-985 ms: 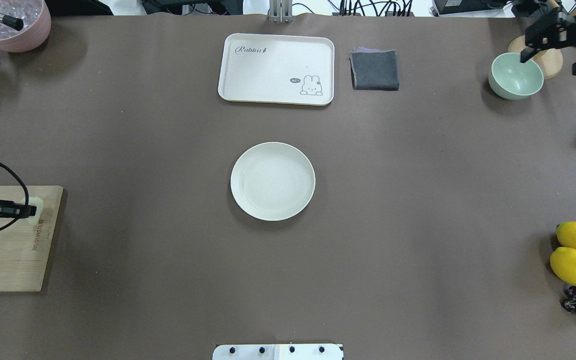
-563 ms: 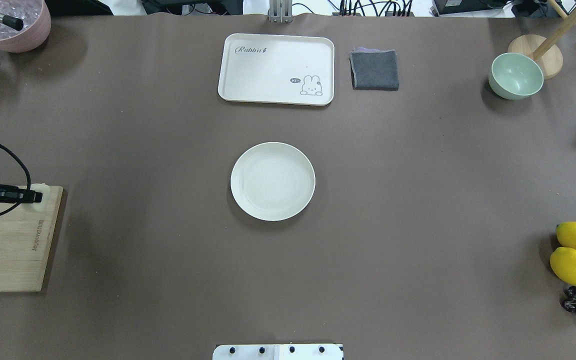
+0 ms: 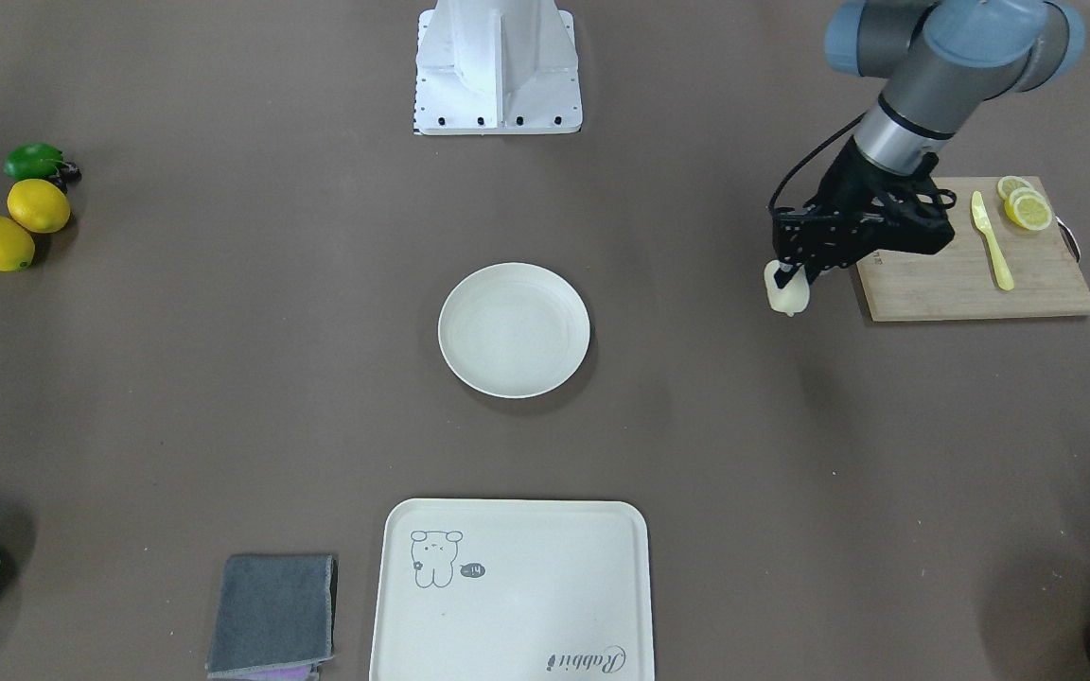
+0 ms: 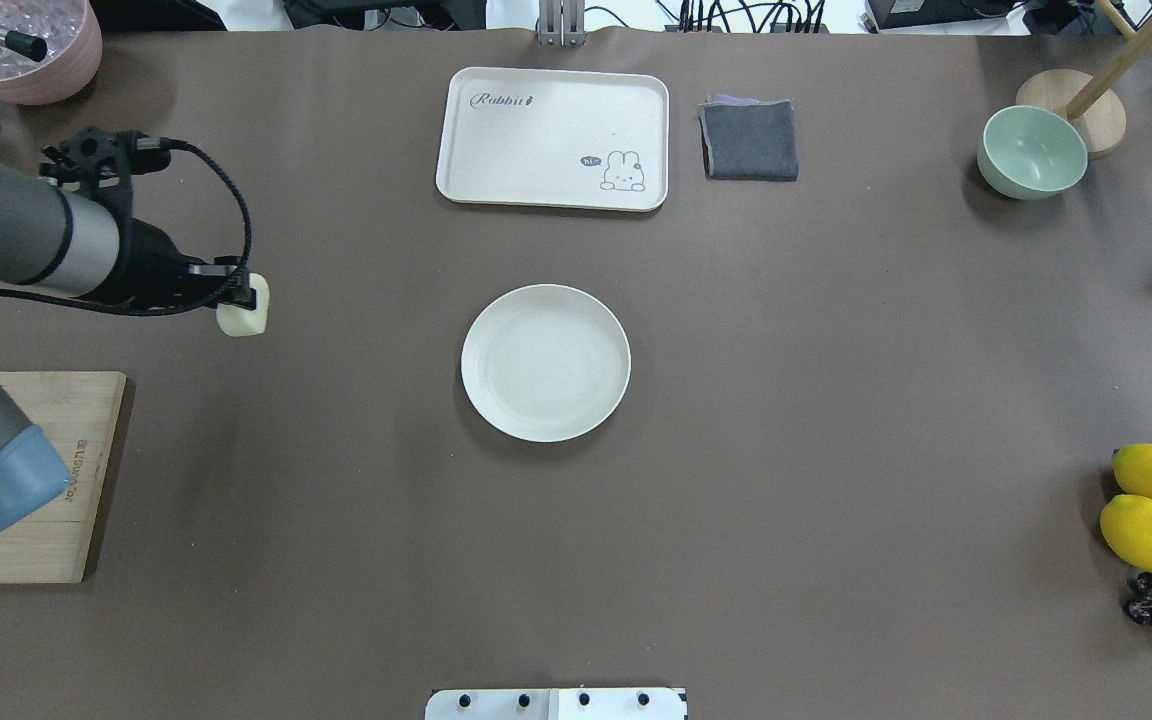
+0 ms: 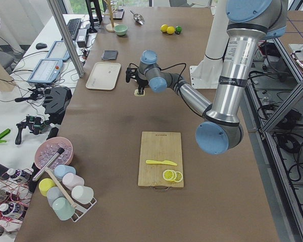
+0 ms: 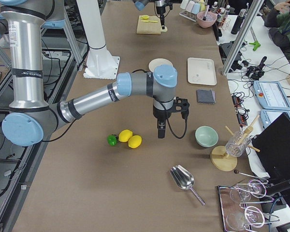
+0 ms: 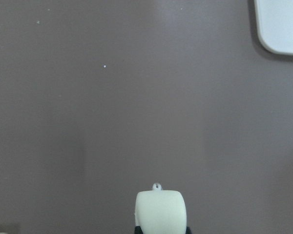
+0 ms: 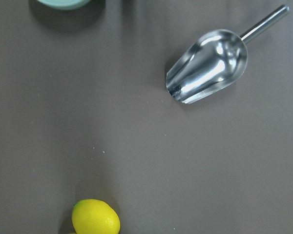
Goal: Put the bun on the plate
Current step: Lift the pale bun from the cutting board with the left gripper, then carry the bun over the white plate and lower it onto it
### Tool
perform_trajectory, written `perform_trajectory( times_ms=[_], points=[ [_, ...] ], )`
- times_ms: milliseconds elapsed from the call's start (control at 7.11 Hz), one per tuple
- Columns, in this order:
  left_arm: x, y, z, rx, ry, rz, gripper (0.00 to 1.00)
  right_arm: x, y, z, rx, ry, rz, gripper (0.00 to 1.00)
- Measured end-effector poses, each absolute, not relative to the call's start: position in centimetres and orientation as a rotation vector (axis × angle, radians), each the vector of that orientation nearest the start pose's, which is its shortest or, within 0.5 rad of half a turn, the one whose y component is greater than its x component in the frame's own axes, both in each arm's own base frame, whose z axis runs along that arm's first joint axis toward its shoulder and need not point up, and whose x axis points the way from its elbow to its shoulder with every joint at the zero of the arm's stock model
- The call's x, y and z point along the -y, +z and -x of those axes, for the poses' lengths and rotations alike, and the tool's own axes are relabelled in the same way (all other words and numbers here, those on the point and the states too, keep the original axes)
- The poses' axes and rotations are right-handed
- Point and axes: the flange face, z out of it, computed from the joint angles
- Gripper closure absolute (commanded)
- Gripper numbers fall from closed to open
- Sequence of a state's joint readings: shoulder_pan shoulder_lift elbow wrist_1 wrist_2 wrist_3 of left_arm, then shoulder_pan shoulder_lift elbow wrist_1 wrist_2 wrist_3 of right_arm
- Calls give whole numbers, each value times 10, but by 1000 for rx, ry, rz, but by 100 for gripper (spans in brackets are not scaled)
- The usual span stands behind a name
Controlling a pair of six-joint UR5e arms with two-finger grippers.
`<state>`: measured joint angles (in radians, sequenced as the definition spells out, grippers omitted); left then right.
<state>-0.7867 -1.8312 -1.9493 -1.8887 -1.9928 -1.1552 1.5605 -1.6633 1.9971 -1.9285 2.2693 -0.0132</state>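
Observation:
The bun (image 4: 243, 318), a small pale cream block, hangs above the bare brown table with my left gripper (image 4: 236, 298) shut on it. It is well to the left of the plate (image 4: 545, 362) in the overhead view. From the front, the bun (image 3: 787, 293) in the left gripper (image 3: 788, 274) sits right of the round off-white plate (image 3: 514, 329), which holds nothing. The left wrist view shows the bun (image 7: 161, 209) at the bottom edge. My right gripper (image 6: 160, 130) shows only in the exterior right view, near the lemons; it is empty, but I cannot tell whether it is open or closed.
A wooden cutting board (image 3: 942, 279) with lemon slices (image 3: 1026, 206) and a yellow knife (image 3: 992, 241) lies behind the left arm. The cartoon tray (image 4: 552, 138), grey cloth (image 4: 749, 139), green bowl (image 4: 1031, 152), lemons (image 4: 1146, 505) and a metal scoop (image 8: 207, 66) ring the plate.
My left gripper has carried the bun off the cutting board, to the right and farther up the table, closer to the plate. The right gripper has left the overhead view's top right.

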Motion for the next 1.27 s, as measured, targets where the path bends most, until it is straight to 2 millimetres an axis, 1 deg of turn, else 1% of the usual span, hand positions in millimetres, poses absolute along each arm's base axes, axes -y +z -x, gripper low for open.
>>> perform_trajectory(
  times_ms=[141,281,422,563,704,844,985,1126,1267],
  points=[
    [452,269,-366,-992,-165,-192,67,419,558,-67,705,-34,34,0],
    [439,230,-409,-990,-186,-179,67,414,579,-70,710,-47,28,0],
    [425,201,-450,-995,-208,-171,67,413,595,-71,715,-54,17,0],
    [415,181,-488,-993,-225,-172,67,413,604,-71,719,-57,11,0],
    [407,172,-525,-979,-230,-189,66,412,607,-71,721,-59,8,0],
    [406,171,-554,-969,-231,-207,66,413,606,-71,724,-60,3,0],
    [409,175,-580,-961,-235,-228,66,413,606,-70,727,-59,0,0],
    [413,178,-600,-956,-237,-245,63,413,606,-70,730,-58,1,0],
    [414,180,-611,-949,-237,-250,63,413,606,-70,736,-56,1,0]
  ],
)
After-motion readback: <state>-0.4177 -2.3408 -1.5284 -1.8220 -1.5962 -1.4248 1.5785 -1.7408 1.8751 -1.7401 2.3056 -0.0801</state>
